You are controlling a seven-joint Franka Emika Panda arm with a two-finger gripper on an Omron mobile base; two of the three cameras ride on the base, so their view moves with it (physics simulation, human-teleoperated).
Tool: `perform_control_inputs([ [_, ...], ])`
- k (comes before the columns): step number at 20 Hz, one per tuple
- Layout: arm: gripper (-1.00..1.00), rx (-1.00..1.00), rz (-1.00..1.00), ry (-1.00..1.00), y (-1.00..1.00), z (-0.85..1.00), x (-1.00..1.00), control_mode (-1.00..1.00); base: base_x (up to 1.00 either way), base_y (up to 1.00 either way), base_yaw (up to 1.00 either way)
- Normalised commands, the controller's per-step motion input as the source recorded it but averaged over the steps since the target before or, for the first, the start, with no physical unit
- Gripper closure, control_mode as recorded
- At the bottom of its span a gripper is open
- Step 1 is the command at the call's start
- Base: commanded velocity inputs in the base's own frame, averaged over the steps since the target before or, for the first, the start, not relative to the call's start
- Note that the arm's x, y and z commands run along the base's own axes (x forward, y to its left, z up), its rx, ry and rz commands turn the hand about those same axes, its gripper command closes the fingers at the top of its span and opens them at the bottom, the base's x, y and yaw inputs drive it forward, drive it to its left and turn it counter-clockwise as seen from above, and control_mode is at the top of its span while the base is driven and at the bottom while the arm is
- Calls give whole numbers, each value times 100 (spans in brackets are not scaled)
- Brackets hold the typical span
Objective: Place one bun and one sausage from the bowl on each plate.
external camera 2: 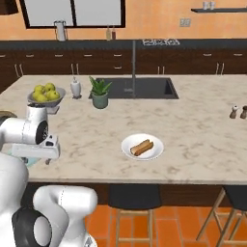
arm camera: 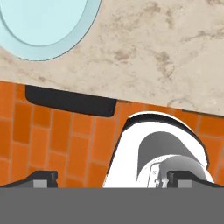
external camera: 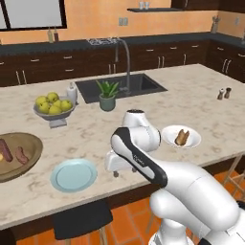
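Wooden bowl (external camera: 28, 158): far left on the marble tabletop (external camera: 201, 100), holding sausages and a yellowish piece at the frame edge.
Fruit bowl (external camera: 54, 111): grey pedestal dish of yellow-green fruit, behind the wooden bowl.
Pale blue plate (external camera: 74, 175): bare, near the front edge, just right of the wooden bowl.
Hand (external camera: 115, 168): hangs low over the front edge, just right of the blue plate — fingers spread wide with nothing between them.
Potted plant (external camera: 108, 94): beside the sink (external camera: 139, 86).
White plate (external camera: 181, 137): right of the arm, carrying a bun.
Shakers (external camera: 224, 93): far right — two, close together.
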Motion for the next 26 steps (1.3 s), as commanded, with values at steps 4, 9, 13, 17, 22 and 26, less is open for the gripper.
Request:
perform_control_inputs([
  [4,-100,0,0,0,0,0,0,100,-100,-14,27],
  [9,-100,0,0,0,0,0,0,100,-77,60,12],
  [13,-100,0,0,0,0,0,0,100,2,100,1],
  [17,-100,0,0,0,0,0,0,100,59,100,-1],
  [22,-100,0,0,0,0,0,0,100,95,90,-11],
  [26,-100,0,0,0,0,0,0,100,94,29,-11],
])
